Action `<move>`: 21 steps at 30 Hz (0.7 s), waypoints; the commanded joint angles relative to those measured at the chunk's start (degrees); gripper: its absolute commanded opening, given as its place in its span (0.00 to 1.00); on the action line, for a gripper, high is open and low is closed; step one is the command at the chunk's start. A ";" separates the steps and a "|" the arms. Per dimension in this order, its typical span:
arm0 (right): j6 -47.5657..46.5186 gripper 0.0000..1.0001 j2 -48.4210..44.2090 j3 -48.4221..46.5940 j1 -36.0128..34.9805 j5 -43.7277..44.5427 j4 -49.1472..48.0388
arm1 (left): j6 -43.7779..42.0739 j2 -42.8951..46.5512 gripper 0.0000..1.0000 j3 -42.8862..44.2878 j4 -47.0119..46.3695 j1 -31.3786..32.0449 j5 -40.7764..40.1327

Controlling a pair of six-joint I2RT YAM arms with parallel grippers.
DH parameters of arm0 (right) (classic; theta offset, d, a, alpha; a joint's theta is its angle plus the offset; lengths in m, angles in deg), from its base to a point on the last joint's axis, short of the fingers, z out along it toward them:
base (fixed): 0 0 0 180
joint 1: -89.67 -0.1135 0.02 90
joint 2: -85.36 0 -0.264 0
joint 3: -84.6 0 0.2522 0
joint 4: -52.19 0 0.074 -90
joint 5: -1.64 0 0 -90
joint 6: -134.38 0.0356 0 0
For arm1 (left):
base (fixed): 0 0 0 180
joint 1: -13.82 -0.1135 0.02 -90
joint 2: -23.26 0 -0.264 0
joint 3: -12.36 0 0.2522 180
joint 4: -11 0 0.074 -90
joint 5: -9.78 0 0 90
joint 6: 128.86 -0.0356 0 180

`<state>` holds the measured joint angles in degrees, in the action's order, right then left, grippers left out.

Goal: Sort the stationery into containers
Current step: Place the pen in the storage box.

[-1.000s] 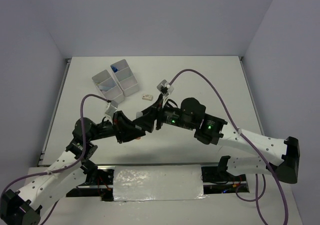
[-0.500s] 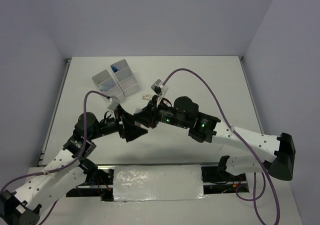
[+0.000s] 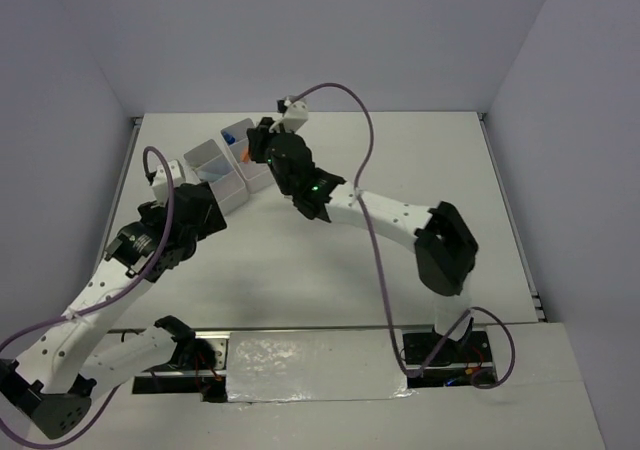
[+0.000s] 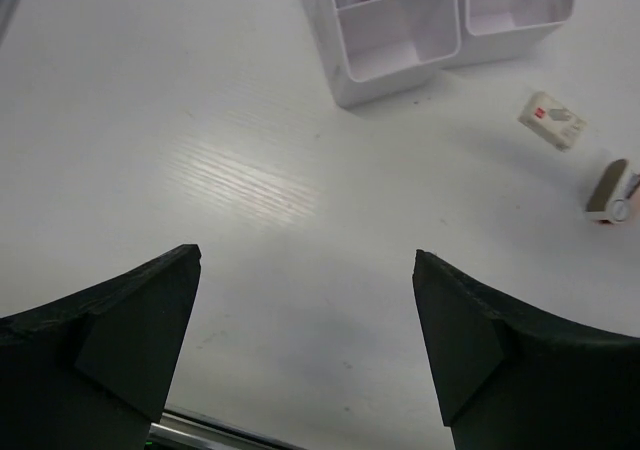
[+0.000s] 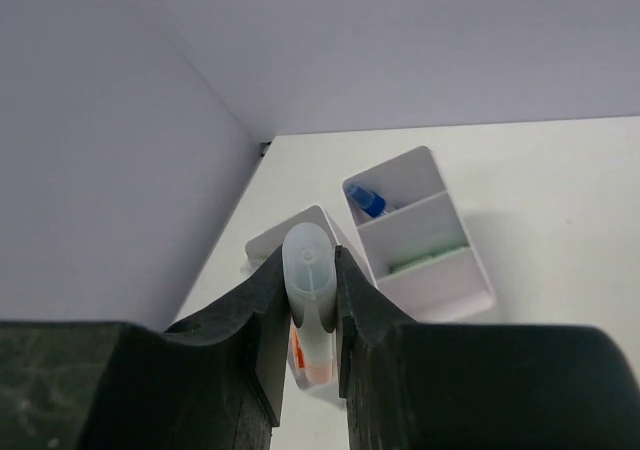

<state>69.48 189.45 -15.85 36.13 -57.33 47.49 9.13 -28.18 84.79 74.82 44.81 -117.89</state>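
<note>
My right gripper (image 5: 308, 270) clamps a white-capped orange highlighter (image 5: 312, 342) above the white plastic bins (image 5: 440, 295), far left; my left gripper (image 4: 305, 260) stands spread wide, empty.

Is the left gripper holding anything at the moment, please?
No, the left gripper stands wide open, with only bare white table showing between its jaws.

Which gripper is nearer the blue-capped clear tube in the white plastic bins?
Right. The right gripper, gripping an orange highlighter, hangs over the white plastic bins close to the blue-capped clear tube. The left gripper, fingers open, sits short of the bins' near end.
</note>
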 commanded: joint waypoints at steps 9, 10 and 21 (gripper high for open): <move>-2.60 0.00 26.84 -27.73 0.19 -3.16 -2.90 | -5.09 10.21 0.99 -0.58 3.92 -5.13 -14.81; -2.60 0.00 27.65 -28.43 0.28 -3.77 -2.64 | -6.66 10.83 0.99 -1.19 1.73 -6.45 -13.67; -2.43 0.09 35.38 -32.30 0.80 -8.61 -5.01 | -15.03 10.66 0.99 -4.53 -5.15 -11.65 -1.09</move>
<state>67.45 223.09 -44.46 36.48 -64.83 45.41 -3.51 -17.36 80.14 72.46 33.46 -120.99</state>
